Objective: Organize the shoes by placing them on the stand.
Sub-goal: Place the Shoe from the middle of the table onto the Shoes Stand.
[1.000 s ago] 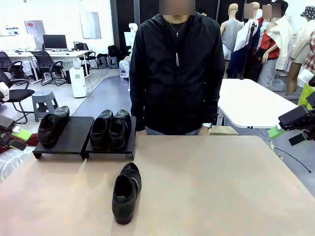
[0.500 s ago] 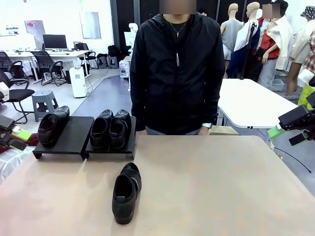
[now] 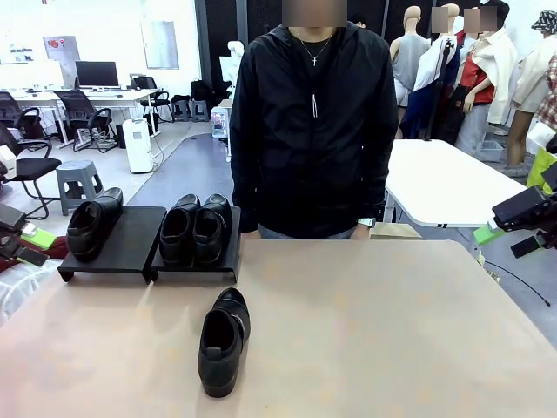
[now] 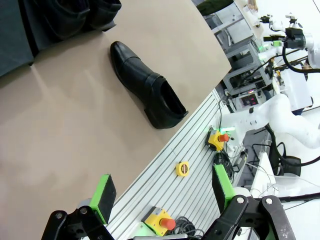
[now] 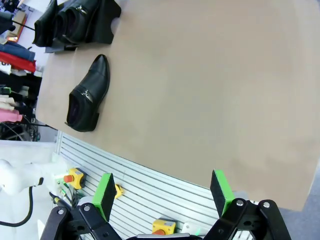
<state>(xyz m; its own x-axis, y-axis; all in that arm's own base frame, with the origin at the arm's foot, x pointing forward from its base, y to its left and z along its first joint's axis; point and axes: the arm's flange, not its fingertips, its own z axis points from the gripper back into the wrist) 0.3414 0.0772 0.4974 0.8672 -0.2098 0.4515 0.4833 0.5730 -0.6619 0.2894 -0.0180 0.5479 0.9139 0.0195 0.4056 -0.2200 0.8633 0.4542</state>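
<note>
Front view: a tan surface [image 3: 365,331] is seen, with a person in a black jacket [image 3: 312,122] standing at its far edge. A low black stand [image 3: 130,239] is placed at the far left of the surface. One black shoe [image 3: 91,225] is set on the left platform, toward its left side. A pair of shoes [image 3: 195,228] is set side by side on the right platform. A fourth shoe [image 3: 222,340] is left on the bare surface, near of the stand, toe pointing away toward the person. The right hand [image 3: 513,228] is seen at the right edge, off the surface, its green pads apart and nothing between them.

Left wrist view: the left hand [image 4: 162,192] is held wide apart over the near edge of the surface, nothing gripped. The lone shoe [image 4: 147,85] is seen lying beyond the fingers, well clear of them. A corner of the stand [image 4: 15,35] is visible at the top left.

Right wrist view: the right hand [image 5: 162,192] is spread, empty. The lone shoe [image 5: 89,95] is seen at the left, the loaded stand [image 5: 107,20] beyond it.
</note>
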